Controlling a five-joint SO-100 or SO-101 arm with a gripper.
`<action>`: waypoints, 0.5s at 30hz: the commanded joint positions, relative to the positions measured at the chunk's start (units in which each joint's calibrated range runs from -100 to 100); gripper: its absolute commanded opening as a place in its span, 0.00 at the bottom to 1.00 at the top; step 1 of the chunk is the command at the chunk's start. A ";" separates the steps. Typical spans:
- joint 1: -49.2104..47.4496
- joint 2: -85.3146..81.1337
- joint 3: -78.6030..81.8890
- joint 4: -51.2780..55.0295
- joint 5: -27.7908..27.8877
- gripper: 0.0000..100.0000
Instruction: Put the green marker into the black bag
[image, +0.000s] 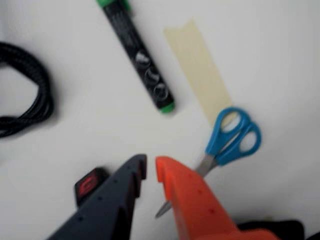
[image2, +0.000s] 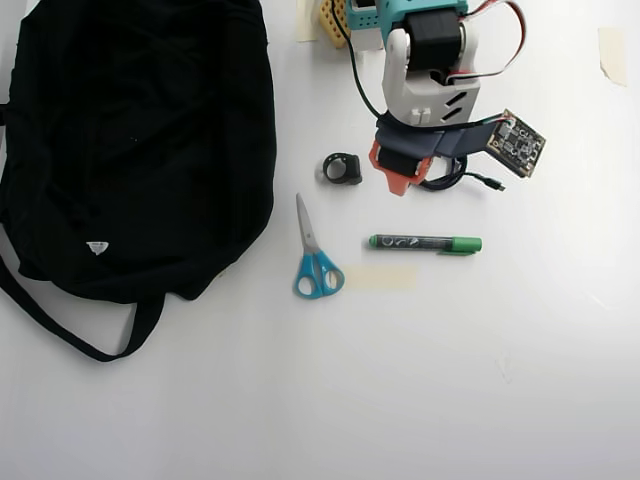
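Note:
The green marker (image2: 425, 242) lies flat on the white table, dark barrel with green at both ends, right of the scissors. In the wrist view the green marker (image: 139, 57) lies ahead of my fingertips, clear of them. The black bag (image2: 140, 140) fills the left of the overhead view, well away from the marker, with a strap trailing at its lower edge. My gripper (image: 151, 167) hangs well above the table with its dark and orange fingers nearly touching and nothing between them. From overhead, the gripper (image2: 402, 183) sits just behind the marker.
Blue-handled scissors (image2: 315, 265) (image: 232, 137) lie between bag and marker. A tape strip (image2: 380, 278) is beside them. A small black ring-like object (image2: 342, 168) sits left of the gripper. A black cable (image: 30, 90) and a small black-red item (image: 90, 182) lie near the fingers.

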 joint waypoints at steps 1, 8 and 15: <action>-1.18 0.04 -2.54 -3.24 0.41 0.02; -3.95 2.69 -2.54 -3.85 -0.11 0.02; -7.01 5.35 -6.76 -7.29 0.36 0.02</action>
